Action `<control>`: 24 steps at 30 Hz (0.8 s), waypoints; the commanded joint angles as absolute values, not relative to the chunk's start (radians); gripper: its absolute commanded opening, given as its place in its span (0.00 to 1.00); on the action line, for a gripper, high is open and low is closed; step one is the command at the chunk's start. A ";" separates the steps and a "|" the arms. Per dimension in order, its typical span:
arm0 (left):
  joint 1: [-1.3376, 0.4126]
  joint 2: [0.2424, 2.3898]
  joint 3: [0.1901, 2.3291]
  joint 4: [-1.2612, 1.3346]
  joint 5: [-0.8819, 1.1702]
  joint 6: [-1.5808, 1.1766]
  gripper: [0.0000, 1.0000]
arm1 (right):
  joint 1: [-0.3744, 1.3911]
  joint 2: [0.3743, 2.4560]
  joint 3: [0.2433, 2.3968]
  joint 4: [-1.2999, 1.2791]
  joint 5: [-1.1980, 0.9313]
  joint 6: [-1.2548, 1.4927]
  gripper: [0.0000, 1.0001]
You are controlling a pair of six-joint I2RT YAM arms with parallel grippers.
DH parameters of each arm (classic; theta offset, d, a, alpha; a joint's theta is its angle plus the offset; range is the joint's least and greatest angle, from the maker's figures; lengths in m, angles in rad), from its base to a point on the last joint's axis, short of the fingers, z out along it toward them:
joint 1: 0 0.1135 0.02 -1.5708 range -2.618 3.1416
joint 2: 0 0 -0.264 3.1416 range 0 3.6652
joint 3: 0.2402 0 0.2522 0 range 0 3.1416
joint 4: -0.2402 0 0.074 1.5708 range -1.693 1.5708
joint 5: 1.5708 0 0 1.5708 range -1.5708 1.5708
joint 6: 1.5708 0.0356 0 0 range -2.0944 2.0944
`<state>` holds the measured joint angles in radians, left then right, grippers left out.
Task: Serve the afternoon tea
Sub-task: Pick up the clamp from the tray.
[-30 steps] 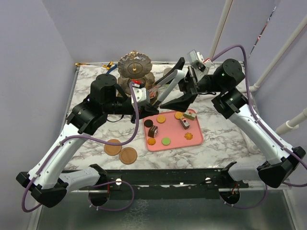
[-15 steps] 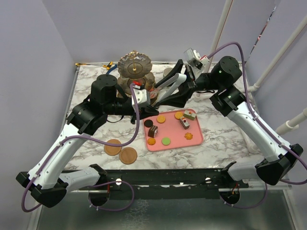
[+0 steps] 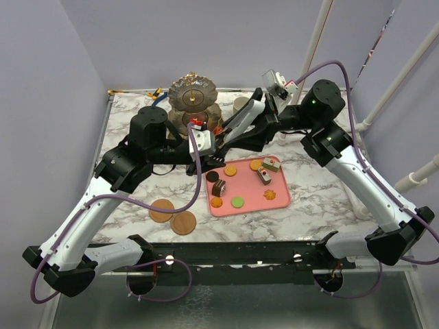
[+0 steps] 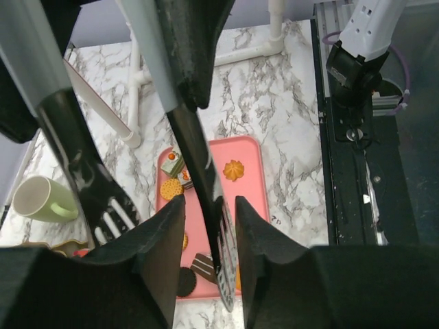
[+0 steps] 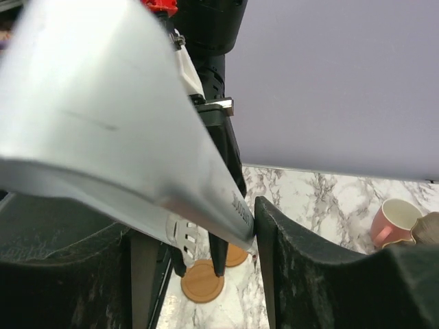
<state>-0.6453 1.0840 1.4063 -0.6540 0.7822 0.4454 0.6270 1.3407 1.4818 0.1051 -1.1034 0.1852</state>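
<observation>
A pair of tongs (image 3: 236, 123) with silver arms and black slotted tips hangs between the two grippers, above the table's back middle. My right gripper (image 3: 257, 127) is closing on its silver handle (image 5: 123, 123). My left gripper (image 4: 209, 205) stands slightly open, one black tong tip (image 4: 199, 164) loose between its fingers. The dark tiered stand (image 3: 194, 96) is behind them, with a pale-green mug (image 3: 241, 104) to its right. Toy pastries (image 3: 237, 202) lie on the pink tray (image 3: 278, 199). Two brown coasters (image 3: 162, 210) sit near the front left. A pink mug (image 5: 392, 218) shows in the right wrist view.
Blue-handled pliers (image 3: 156, 94) lie at the back left beside the stand. White pipes (image 3: 411, 181) run along the table's right edge. A black rail (image 3: 226, 253) with the arm bases borders the near edge.
The right gripper has closed in on the tongs' handle and shifted slightly left. The left gripper's jaws have parted from the tong tip.
</observation>
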 commanded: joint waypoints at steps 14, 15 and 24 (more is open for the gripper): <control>-0.644 1.051 1.482 -0.547 0.398 0.325 0.99 | 0.629 1.166 1.297 0.130 -0.681 0.029 0.47; -0.643 1.044 1.474 -0.522 0.334 0.296 0.99 | 0.630 1.154 1.272 0.131 -0.652 0.016 0.48; -0.643 1.020 1.423 -0.437 0.115 0.155 0.99 | 0.629 1.033 1.032 0.184 -0.421 -0.072 0.48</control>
<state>-0.6434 1.0187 1.4300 -0.4873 0.2752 0.2417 0.6270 1.0832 1.1080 0.1265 -0.5747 -0.0162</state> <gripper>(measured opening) 0.989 0.490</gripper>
